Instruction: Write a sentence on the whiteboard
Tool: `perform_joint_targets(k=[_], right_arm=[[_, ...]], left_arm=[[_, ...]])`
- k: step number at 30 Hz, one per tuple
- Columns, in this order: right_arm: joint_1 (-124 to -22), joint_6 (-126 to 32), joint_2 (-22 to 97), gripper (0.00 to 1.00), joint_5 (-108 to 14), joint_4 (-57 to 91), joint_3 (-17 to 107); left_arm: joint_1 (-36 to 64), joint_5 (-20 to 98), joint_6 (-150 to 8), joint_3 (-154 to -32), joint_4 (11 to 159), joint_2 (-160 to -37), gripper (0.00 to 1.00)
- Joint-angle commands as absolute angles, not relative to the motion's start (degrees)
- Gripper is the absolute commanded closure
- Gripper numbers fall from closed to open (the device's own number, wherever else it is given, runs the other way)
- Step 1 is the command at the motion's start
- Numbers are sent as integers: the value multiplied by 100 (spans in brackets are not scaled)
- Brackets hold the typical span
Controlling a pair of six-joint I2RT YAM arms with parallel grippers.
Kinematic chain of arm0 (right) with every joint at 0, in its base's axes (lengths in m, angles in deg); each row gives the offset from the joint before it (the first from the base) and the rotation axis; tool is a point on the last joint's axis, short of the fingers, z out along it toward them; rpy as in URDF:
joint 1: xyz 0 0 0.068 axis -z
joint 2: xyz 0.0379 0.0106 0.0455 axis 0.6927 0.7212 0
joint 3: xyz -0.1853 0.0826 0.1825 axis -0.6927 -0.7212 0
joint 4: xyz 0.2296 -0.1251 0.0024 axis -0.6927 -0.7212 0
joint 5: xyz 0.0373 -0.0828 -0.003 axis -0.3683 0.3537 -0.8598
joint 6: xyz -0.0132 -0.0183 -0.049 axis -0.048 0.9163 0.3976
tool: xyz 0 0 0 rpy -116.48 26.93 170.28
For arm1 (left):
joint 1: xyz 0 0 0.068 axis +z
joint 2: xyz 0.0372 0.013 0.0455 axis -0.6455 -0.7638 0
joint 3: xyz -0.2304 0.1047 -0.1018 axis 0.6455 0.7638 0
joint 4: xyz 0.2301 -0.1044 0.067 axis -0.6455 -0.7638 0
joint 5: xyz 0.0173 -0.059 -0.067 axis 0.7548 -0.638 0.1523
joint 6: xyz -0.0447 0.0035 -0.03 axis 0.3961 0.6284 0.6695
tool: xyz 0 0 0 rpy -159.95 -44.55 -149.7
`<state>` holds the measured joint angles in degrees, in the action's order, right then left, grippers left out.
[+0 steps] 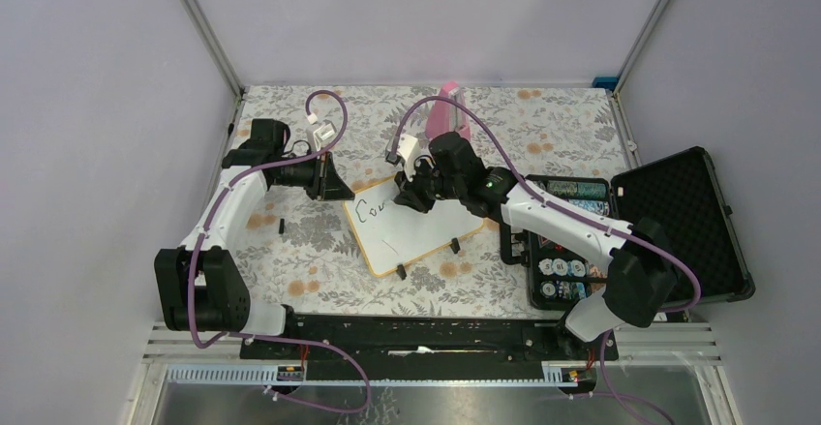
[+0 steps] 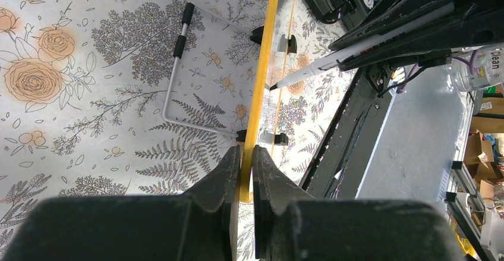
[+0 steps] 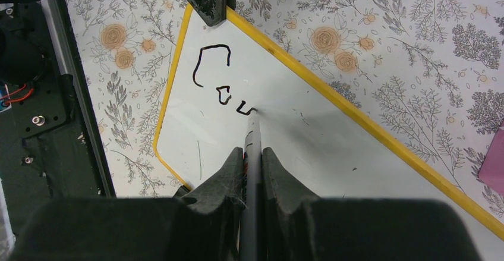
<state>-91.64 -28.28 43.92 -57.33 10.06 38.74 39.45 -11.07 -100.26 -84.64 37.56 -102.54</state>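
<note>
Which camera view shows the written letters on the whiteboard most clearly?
The right wrist view: the letters are close and sharp, reading about "Cou". The top view shows them tiny. The left wrist view sees the whiteboard edge-on, so no writing shows.

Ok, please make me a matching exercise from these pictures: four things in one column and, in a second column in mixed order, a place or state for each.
Things
1. left gripper
2. right gripper
3. black case
4. whiteboard

Places or states
A. lies open, right of the whiteboard in the top view
B. fingers shut on the marker
C. bears the letters "Cou"
D. fingers pinch the yellow rim

Pairs: 1-D, 2-B, 3-A, 4-C
</note>
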Motion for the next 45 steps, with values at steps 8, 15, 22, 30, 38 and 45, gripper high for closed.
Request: perform_joint_targets(k=[8, 15, 22, 30, 38, 45], right_arm=[[-9058, -2788, 4329, 100, -5636, 1156, 3933], [-9062, -2679, 4294, 100, -5757, 1051, 3800], [-9060, -2651, 4329, 100, -5803, 1034, 3724], [-9062, -2578, 4322, 100, -5748, 963, 3691], [-9045, -2454, 4186, 100, -5675, 816, 3663], [-8984, -2466, 3986, 100, -5969, 701, 3698]], left_arm=[[3968, -1048, -10109, -8481, 3823, -10153, 100], [3968, -1029, -10112, -8468, 3823, -10151, 100], [3963, -1030, -10117, -8469, 3823, -10145, 100], [3965, -1021, -10116, -8459, 3823, -10138, 100], [3968, -1012, -10117, -8467, 3823, -10144, 100], [3968, -1004, -10117, -8459, 3823, -10127, 100]])
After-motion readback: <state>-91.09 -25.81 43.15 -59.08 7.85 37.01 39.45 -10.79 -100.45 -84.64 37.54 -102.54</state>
